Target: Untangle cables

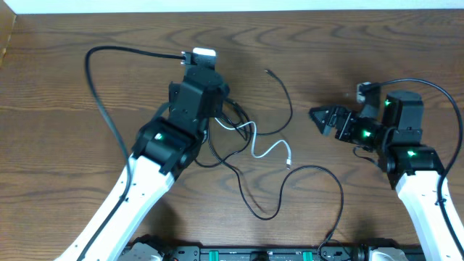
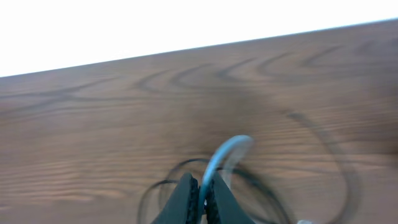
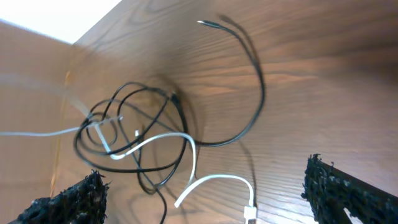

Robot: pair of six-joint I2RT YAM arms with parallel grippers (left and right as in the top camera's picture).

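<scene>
Tangle (image 1: 235, 134) partly hidden beneath left arm (image 1: 181, 116).
Left end effector (image 2: 202, 190) clamps blurred white cable (image 2: 216, 160); right end effector (image 3: 205, 193) spread wide.

Left white-shelled arm (image 1: 141, 192): long white link with black joint housings above it and one small green light (image 1: 159, 137). A silver-white camera block (image 1: 204, 54) sits at the wrist end. A thick black arm cable (image 1: 98, 94) runs from it in a wide loop.

Left gripper (image 2: 202, 191): smooth black fingers, tapering.

Right white-shelled arm (image 1: 424, 206): black housings, several green lights. A thinner black arm cable (image 1: 442, 98) arcs over it.

Right gripper (image 1: 320, 120): black fingers (image 3: 65, 202), rough and bristly-edged.
</scene>
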